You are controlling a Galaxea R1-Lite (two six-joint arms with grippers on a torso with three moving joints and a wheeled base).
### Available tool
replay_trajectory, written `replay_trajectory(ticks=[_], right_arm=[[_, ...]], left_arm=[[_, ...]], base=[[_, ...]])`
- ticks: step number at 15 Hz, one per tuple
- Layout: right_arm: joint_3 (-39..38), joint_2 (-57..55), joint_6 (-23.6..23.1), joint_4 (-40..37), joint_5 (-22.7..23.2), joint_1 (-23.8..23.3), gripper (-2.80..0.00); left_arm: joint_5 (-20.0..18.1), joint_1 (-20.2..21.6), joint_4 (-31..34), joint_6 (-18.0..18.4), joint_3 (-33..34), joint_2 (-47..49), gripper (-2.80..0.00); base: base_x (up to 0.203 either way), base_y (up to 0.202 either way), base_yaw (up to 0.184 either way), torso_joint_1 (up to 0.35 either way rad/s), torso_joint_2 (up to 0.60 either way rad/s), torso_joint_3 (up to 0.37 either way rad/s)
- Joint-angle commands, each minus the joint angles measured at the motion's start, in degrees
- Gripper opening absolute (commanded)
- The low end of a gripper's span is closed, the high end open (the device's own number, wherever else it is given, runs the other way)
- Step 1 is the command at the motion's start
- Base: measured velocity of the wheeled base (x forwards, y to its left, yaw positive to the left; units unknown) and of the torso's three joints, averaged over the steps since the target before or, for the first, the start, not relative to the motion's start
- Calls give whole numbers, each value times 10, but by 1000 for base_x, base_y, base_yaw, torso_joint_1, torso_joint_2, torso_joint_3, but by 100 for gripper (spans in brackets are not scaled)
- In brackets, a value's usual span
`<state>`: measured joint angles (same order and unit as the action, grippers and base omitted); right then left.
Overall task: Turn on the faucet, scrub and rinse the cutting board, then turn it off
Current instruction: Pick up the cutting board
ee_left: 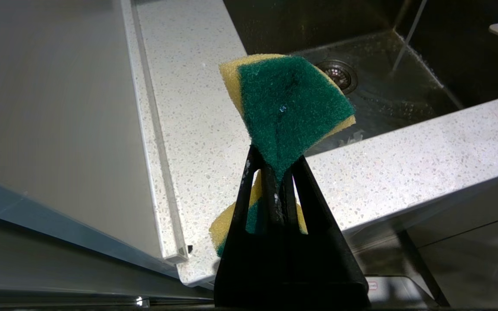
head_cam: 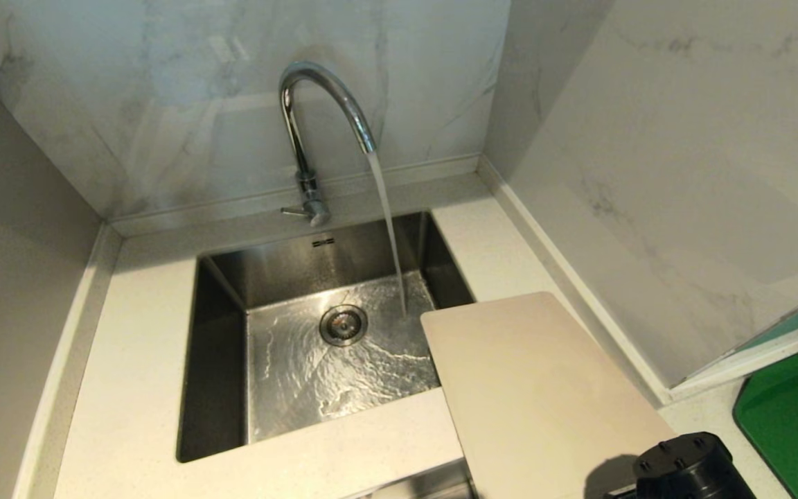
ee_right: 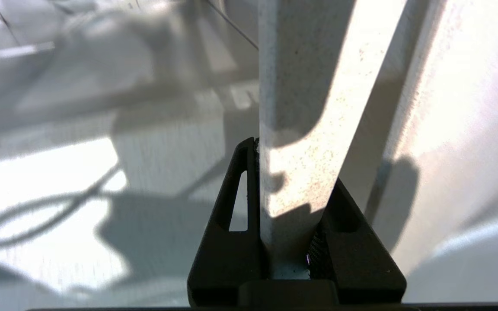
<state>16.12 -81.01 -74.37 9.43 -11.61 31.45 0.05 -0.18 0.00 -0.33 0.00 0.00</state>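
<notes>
The cutting board point(head_cam: 537, 395) jutted over the sink's point(head_cam: 219, 360) right rim, its far corner just short of the faucet's point(head_cam: 316, 104) running stream. Beside the sink, the left gripper point(ee_left: 277, 172) pinched a sponge point(ee_left: 288, 108). The right gripper point(ee_right: 292, 207) clamped the board's edge; that thin hold could slip once wet.

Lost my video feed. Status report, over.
Left gripper shut on sponge. Right gripper shut on cutting board, board's corner over sink. Faucet running. Nothing in the way.
</notes>
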Motion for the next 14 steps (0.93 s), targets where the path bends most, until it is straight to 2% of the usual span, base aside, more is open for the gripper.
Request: replay_trajectory(ticks=[1, 5, 10, 14], right_arm=[[14, 64, -9, -17, -11, 1, -280], [20, 116, -29, -19, -22, 1, -280], [34, 154, -86, -18, -38, 1, -280], [42, 194, -111, -18, -39, 1, -280]], left_arm=[[0, 0, 0, 0, 1, 0, -280], [0, 0, 0, 0, 1, 0, -280], [0, 0, 0, 0, 1, 0, -280], [0, 0, 0, 0, 1, 0, -280]], base=[[0, 0, 0, 0, 0, 0], [0, 0, 0, 0, 0, 0], [0, 0, 0, 0, 0, 0], [0, 0, 0, 0, 0, 0]])
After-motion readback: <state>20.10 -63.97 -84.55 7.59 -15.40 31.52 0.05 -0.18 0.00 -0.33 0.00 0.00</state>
